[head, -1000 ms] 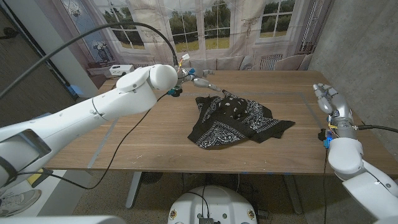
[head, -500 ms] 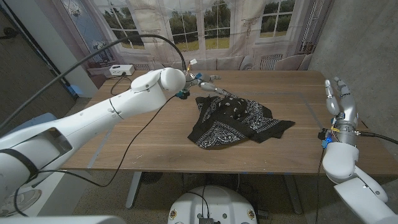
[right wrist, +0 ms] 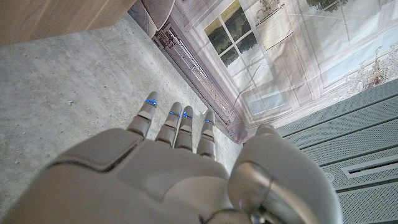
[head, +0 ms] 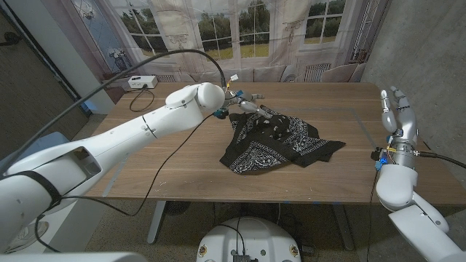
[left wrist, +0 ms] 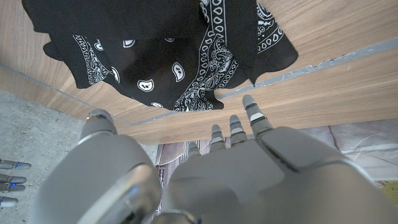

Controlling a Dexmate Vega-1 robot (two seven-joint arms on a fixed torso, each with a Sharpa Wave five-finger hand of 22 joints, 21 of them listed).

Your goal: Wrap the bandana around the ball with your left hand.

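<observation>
Bandana [head: 280, 140] lies crumpled on the wooden table [head: 175, 164], bulging near its far side; the ball itself cannot be made out. Left hand [head: 250, 104] hovers above the bandana's far part, fingers [left wrist: 249, 111] apart and extended toward the cloth, gripping nothing. Right hand [head: 398, 113] is raised well to the right of the bandana, off the table's right edge, fingers [right wrist: 176, 127] straight, nothing in them.
</observation>
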